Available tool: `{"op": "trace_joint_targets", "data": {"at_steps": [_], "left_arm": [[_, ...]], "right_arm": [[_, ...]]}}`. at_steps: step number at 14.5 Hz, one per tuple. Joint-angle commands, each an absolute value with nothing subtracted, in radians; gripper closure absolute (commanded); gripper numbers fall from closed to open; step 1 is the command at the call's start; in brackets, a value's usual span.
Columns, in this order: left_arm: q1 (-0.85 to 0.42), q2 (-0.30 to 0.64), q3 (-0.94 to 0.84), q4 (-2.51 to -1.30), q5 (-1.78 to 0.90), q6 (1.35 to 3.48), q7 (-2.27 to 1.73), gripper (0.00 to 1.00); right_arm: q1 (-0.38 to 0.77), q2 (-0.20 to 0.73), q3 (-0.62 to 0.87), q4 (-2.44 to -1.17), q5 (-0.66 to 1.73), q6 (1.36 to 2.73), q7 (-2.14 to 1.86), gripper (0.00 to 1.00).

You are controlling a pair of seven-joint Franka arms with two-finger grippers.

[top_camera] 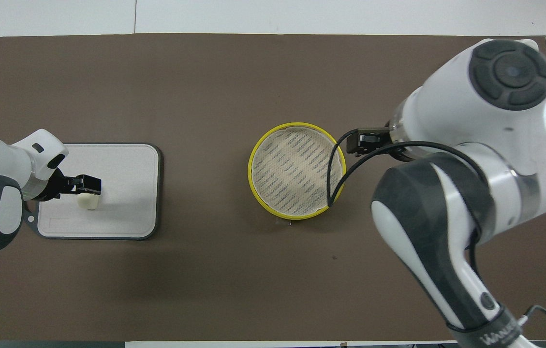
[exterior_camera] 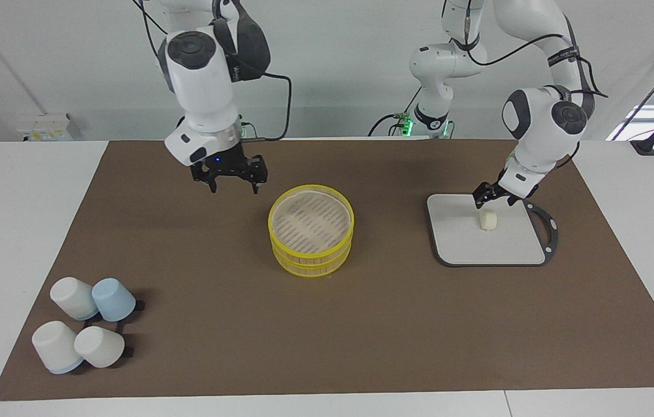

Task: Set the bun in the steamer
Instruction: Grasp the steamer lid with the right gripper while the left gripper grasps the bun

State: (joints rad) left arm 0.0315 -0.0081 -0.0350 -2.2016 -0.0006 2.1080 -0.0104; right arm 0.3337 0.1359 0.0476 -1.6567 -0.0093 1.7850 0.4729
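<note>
A brown, matte mat (exterior_camera: 361,324) covers most of the white table (exterior_camera: 19,231), and the steamer (exterior_camera: 311,230) sits near its middle — a round, two-tier bamboo basket with bright yellow rims and a pale slatted top. Toward the left arm's end lies a flat board (exterior_camera: 489,246), pale grey with rounded corners and a dark rim that ends in a looped handle. The bun (exterior_camera: 488,220), a small, smooth, cream-white lump of dough, rests on the board, on the half nearer the robots, well apart from the steamer. The left gripper (exterior_camera: 497,195) is low over the board, just above and beside the bun on the side away from the robots; its short black fingers stand parted and hold nothing, and the facing view shows a small gap between them and the dough. The right gripper (exterior_camera: 233,183) hangs in the air over bare mat beside the steamer, toward the right arm's end, its dark fingers spread wide and empty; this arm is moving. Four upturned cups (exterior_camera: 84,330) — smooth, tapered, three white and one pale blue — cluster at the right arm's end of the mat, farther from the robots than the steamer. In the overhead view the right arm's bulky white-and-black wrist covers part of the mat beside the basket.
</note>
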Motion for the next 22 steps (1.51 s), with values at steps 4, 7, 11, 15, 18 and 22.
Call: {"op": "trace_joint_targets", "data": {"at_steps": [4, 7, 11, 15, 18, 22], "left_arm": [[0.054, 0.005, -0.04, -2.298, 0.018, 2.246, 0.003, 0.0], [0.066, 0.018, -0.038, -2.298, 0.018, 2.272, 0.041, 0.0], [0.069, 0.041, -0.038, -2.295, 0.02, 2.307, 0.063, 0.0], [0.069, 0.061, -0.04, -2.293, 0.023, 2.322, 0.077, 0.0], [0.069, 0.081, -0.038, -2.292, 0.023, 2.322, 0.09, 0.0], [0.069, 0.081, -0.04, -2.29, 0.023, 2.309, 0.091, 0.05]], "right_arm": [[0.517, 0.357, 0.045, -1.46, -0.008, 1.83, 0.747, 0.0], [0.6, 0.468, 0.041, -1.379, -0.02, 1.853, 0.863, 0.0], [0.62, 0.497, 0.046, -1.393, -0.018, 1.959, 0.879, 0.0], [0.649, 0.531, 0.044, -1.397, -0.021, 1.959, 0.881, 0.0], [0.663, 0.546, 0.043, -1.399, -0.02, 1.957, 0.884, 0.02], [0.664, 0.546, 0.041, -1.404, -0.02, 1.957, 0.888, 0.44]]}}
